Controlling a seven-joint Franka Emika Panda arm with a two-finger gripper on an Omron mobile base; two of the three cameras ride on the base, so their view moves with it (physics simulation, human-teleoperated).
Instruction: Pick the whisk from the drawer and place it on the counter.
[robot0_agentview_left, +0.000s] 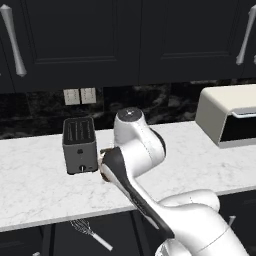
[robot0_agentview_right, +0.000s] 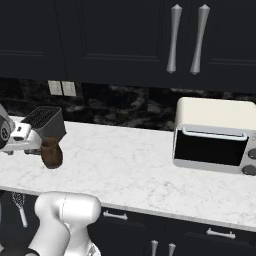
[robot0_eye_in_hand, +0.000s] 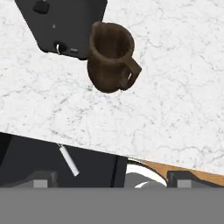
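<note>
Looking down along the hand, I see my gripper (robot0_eye_in_hand: 111, 180) poised above the counter (robot0_eye_in_hand: 175, 109) edge; jaw opening: cannot tell. Beyond the jaws stands the brown jug (robot0_eye_in_hand: 112, 57). Beside them, lower down, the whisk (robot0_agentview_left: 90, 233) lies in the open drawer (robot0_eye_in_hand: 35, 159).

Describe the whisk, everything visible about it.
The whisk is a small balloon whisk: thin silver wire loops on a slim, straight, whitish handle. It lies flat and slantwise inside the open dark drawer, below the front edge of the white marble counter. In the hand view the counter edge hides its loops and the handle shows. Nothing grips it.
</note>
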